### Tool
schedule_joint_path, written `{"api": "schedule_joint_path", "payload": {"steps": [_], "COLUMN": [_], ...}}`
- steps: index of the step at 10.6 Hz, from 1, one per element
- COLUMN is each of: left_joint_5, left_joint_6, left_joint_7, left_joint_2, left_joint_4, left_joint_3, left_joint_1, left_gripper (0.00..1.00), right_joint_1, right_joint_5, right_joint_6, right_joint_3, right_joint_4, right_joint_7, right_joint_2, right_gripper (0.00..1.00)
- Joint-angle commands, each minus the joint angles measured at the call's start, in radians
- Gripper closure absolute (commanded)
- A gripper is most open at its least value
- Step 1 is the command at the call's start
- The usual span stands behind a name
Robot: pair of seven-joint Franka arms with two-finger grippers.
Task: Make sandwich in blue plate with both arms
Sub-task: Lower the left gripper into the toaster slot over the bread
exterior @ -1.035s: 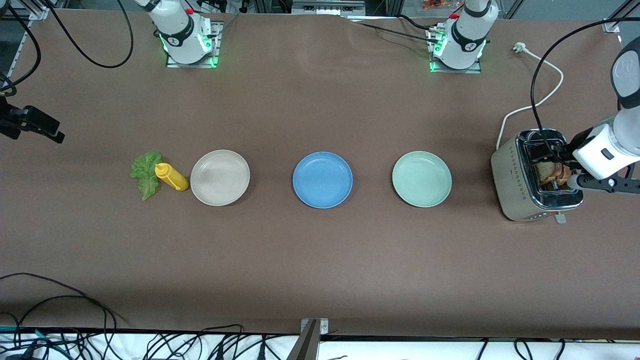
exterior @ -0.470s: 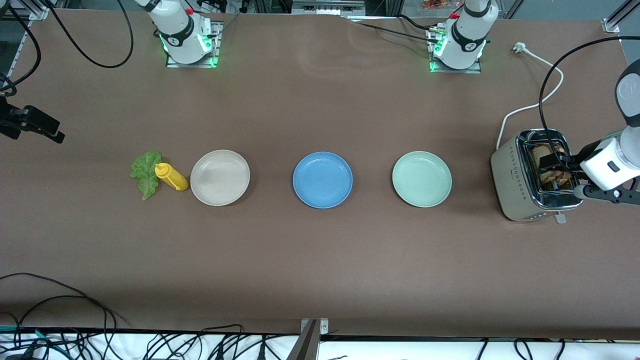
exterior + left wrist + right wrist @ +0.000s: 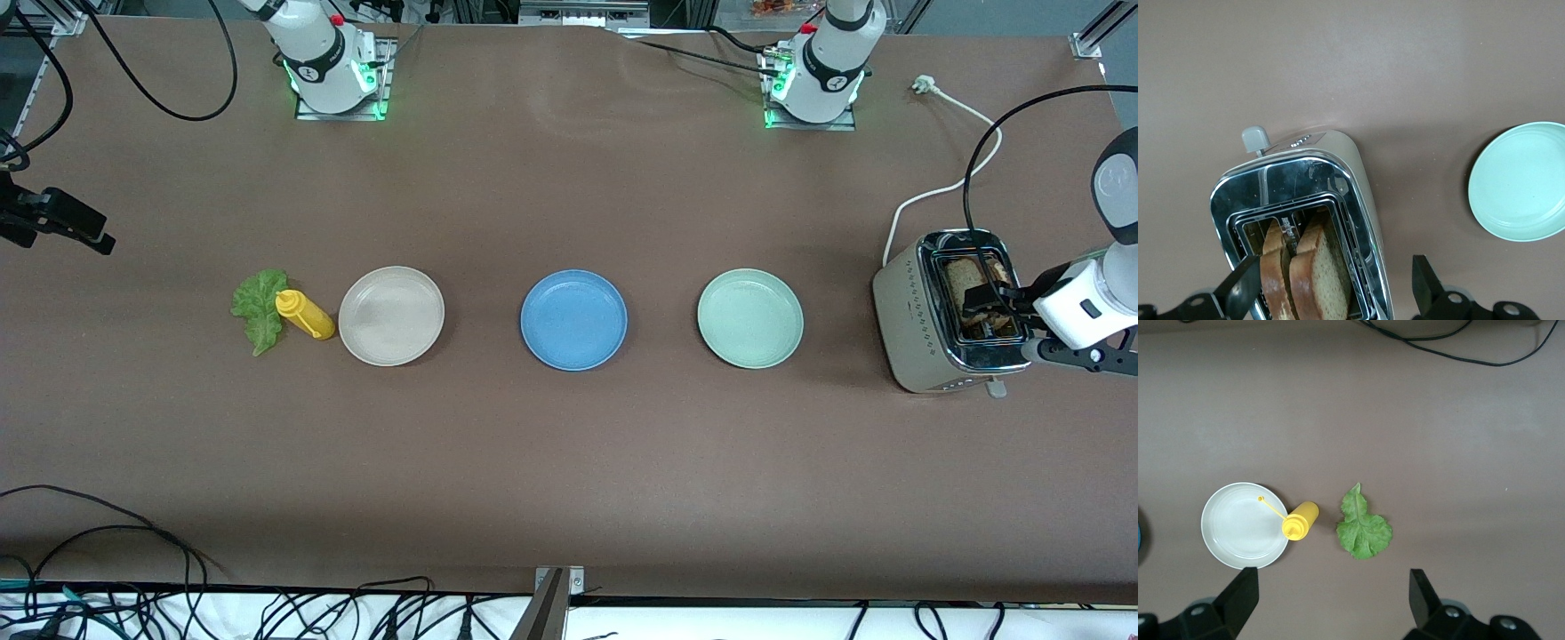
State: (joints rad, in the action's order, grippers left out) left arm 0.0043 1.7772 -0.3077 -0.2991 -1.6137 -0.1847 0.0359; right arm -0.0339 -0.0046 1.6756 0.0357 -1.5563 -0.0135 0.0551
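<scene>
The blue plate [image 3: 573, 320] lies bare at the table's middle, between a beige plate [image 3: 391, 316] and a pale green plate [image 3: 749, 318]. Two brown bread slices [image 3: 1313, 277] stand upright in the slots of a silver toaster [image 3: 925, 342] at the left arm's end of the table. My left gripper [image 3: 996, 300] [image 3: 1333, 290] hangs open just over the toaster's top, one finger at the slot's edge, the other outside the toaster's wall, touching no bread. A green lettuce leaf [image 3: 258, 311] [image 3: 1365, 530] lies toward the right arm's end. My right gripper [image 3: 1331, 580] is open, high over the table by the lettuce.
A yellow squeeze bottle [image 3: 305, 314] [image 3: 1300, 520] stands upright between the lettuce and the beige plate [image 3: 1241, 527]. The toaster's white cord [image 3: 942, 191] trails toward the arm bases. The pale green plate [image 3: 1521, 180] lies beside the toaster. Black cables run along the table's near edge.
My left arm has come down closer to the toaster and shifted a little toward its end of the table, uncovering more bread. Nothing else has moved.
</scene>
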Motion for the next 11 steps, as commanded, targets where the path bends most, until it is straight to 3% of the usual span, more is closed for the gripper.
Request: {"api": "schedule_joint_path", "payload": {"steps": [1, 11], "left_joint_5": [0.013, -0.049], "left_joint_6": [0.059, 0.120], "left_joint_7": [-0.033, -0.071], "left_joint_2": [-0.032, -0.109], "left_joint_4": [-0.002, -0.014], "left_joint_3": [-0.010, -0.012], "left_joint_1": [0.001, -0.027], "left_gripper": [0.00, 0.00], "right_joint_1": [0.002, 0.002], "right_joint_5": [-0.003, -0.003], "right_joint_6": [-0.017, -0.017], "right_joint_3": [-0.002, -0.002], "right_joint_4": [0.015, 0.015], "right_joint_7": [0.006, 0.006], "right_joint_2": [-0.001, -0.001], "right_gripper": [0.00, 0.00]}}
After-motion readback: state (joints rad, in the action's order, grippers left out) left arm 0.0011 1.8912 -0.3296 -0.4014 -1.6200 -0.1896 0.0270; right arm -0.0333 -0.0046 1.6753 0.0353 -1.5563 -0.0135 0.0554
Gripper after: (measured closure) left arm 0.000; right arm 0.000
